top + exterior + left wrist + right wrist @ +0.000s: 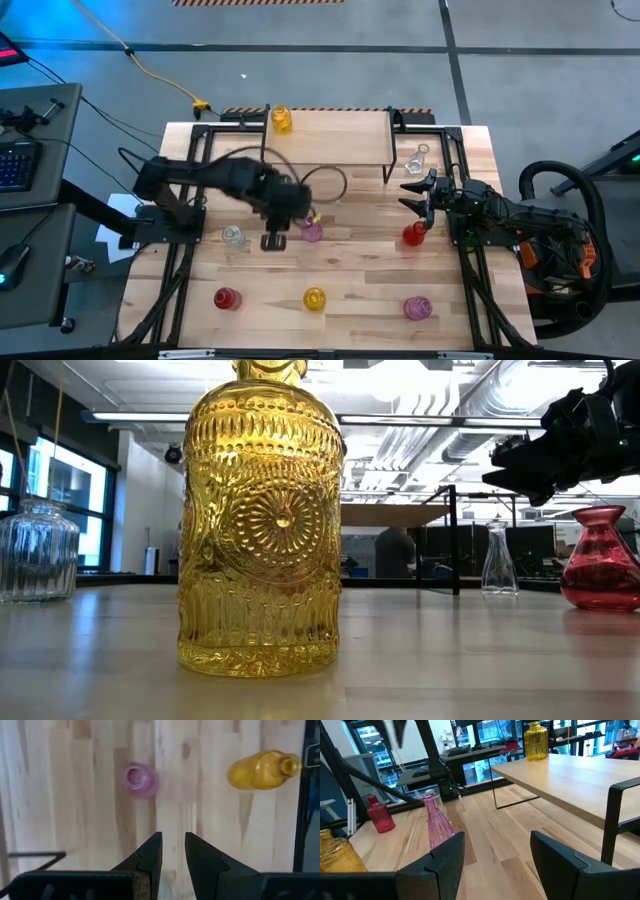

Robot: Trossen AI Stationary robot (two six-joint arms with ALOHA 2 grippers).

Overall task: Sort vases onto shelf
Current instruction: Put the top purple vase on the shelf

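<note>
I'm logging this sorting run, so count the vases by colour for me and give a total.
Yellow vases: 2
Pink vases: 2
Red vases: 2
Clear vases: 2
Total: 8

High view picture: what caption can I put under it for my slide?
Two robot arms work over a wood table dotted with little colored vases, one yellow vase already standing on the shelf.

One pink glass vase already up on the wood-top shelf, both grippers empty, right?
Not pink. The one vase on the small wood-top shelf is a yellow glass vase, at its left end in the high view; the right wrist view shows it too. Left gripper and right gripper hold nothing.
</note>
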